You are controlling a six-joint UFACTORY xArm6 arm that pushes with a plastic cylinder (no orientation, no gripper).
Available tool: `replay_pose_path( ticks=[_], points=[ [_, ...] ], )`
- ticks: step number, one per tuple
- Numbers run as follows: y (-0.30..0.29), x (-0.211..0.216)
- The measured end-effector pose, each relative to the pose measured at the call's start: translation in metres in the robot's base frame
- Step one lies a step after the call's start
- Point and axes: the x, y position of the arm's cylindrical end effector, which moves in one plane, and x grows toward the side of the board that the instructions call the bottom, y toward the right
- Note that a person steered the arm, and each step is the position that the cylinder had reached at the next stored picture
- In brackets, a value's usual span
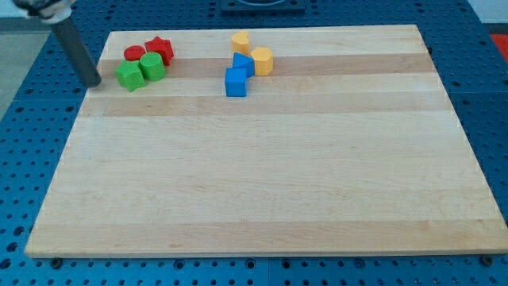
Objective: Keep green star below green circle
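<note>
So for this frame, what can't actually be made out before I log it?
- Rod above my tip: cut off by the view's top-left edge, blurred there.
- Red circle: lower part hidden behind the green circle and green star.
- Blue block: partly covered by the blue cube; shape unclear.
- Yellow blocks: too small to name shapes.
- Red star: points barely resolved.

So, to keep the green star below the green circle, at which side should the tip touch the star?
Probably the star's upper-left side, pushing toward the view's bottom. It lies left of the green circle, touching it and only slightly lower. My tip is just left of the star, off the board's edge, so it must come around above first.
</note>
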Motion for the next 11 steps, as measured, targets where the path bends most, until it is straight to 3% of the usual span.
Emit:
replay_pose_path(
  ticks=[2, 3, 6, 9, 11],
  points=[
    [0.004, -0.011],
    [0.048, -0.012],
    [0.081, -0.010],
    [0.084, 0.022],
    [0.076, 0.017]
  ],
)
